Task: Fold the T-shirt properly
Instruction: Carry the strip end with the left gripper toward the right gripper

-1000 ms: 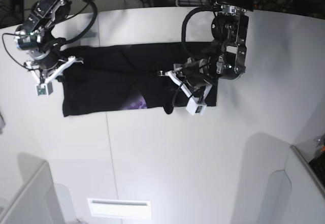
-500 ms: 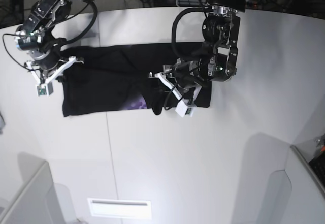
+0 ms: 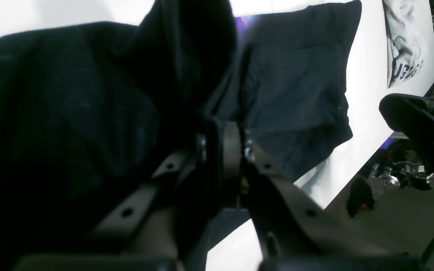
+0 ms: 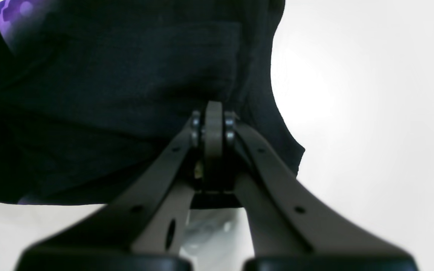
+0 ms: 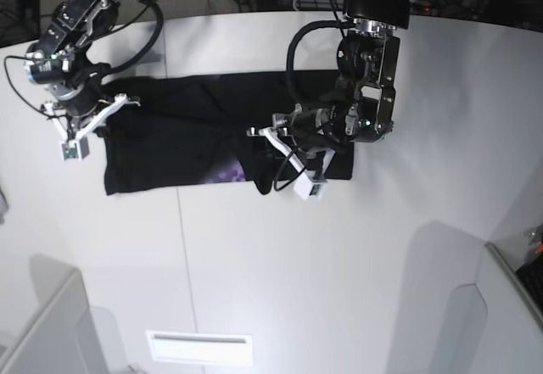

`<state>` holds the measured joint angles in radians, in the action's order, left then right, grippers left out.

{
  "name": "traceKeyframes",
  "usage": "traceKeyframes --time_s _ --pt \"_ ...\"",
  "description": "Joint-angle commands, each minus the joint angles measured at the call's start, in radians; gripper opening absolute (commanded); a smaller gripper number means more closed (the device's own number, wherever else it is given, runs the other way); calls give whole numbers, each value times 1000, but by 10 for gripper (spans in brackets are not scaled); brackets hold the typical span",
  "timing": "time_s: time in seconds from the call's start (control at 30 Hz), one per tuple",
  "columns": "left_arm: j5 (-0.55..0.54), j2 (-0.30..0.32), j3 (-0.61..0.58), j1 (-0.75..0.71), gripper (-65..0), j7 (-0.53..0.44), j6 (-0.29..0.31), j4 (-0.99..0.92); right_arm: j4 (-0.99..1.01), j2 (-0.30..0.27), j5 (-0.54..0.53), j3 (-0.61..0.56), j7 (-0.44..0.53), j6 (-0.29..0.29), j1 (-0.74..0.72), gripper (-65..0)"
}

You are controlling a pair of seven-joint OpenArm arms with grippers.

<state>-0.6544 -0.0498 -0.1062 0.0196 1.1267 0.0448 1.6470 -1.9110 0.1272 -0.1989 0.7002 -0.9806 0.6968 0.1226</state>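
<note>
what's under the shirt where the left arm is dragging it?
The left end effector is shut on a raised bunch of the T-shirt. White table shows past the edges. More black cloth lies beneath; anything under that is covered.

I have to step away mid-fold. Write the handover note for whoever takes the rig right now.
Left gripper: shut on a raised bunch of the large black cloth T-shirt, lifted above the white table near the shirt's middle in the base view.
Right gripper: shut on the T-shirt's edge at the opposite end, raised above the table.
T-shirt: spread in a long band across the table's far half, purple print peeking out at the near edge.
Done: both ends gripped, both lifted above the table.
Left: lay both ends down, flatten, finish the remaining folds. Not yet a tidy fold.
</note>
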Motion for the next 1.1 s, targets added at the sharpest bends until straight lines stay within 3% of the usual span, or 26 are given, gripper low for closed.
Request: traceKeyframes --time_s 0.0,0.87,1.07 --pt "-17 -8 0 16 -650 -12 5 15 -17 -7 -11 -3 19 1 -11 -650" --pt "-20 -8 0 16 -650 -14 5 14 -17 -7 -14 -3 19 1 -7 -650" --pt "-21 -28 -2 39 -487 -14 8 -64 -17 -7 -14 -3 19 1 -5 -650"
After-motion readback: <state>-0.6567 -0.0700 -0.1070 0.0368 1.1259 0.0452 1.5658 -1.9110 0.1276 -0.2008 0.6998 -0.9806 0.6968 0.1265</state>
